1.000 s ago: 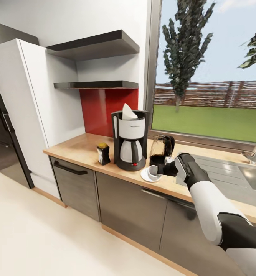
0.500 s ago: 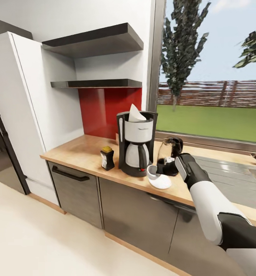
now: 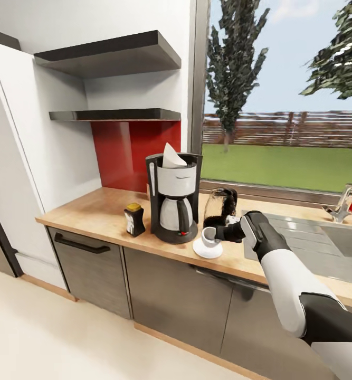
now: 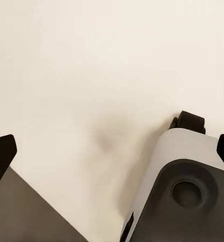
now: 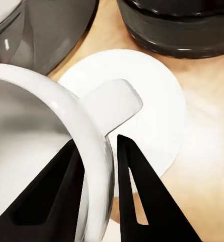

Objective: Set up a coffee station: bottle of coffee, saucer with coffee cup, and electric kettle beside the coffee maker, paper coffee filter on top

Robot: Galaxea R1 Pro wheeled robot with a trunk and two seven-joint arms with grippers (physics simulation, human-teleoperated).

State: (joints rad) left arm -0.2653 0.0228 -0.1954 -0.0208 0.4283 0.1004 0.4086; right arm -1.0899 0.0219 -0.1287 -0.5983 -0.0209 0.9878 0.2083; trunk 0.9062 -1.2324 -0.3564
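over the wooden counter [image 3: 96,211], the coffee cup [image 3: 209,236] is held just above the white saucer [image 3: 207,249], just beside the coffee maker [image 3: 172,198]. right gripper [image 5: 99,199] grasps the cup: one dark finger lies inside the bowl, the other outside, with the rim wall pinched between them and the cup's handle [image 5: 114,103] over the saucer. paper coffee filter [image 3: 172,156] sits on top of the coffee maker; bottle of coffee [image 3: 134,219] stands at its other side; electric kettle [image 3: 220,208] stands just behind the cup. step in hand, by judgement: seating the cup on the saucer, the last item of the set. next move calls for levelling the cup and lowering it onto the saucer before parting the fingers. left gripper: fingertips wide apart, released, over the floor [image 4: 81,75] by the robot's base [image 4: 184,186].
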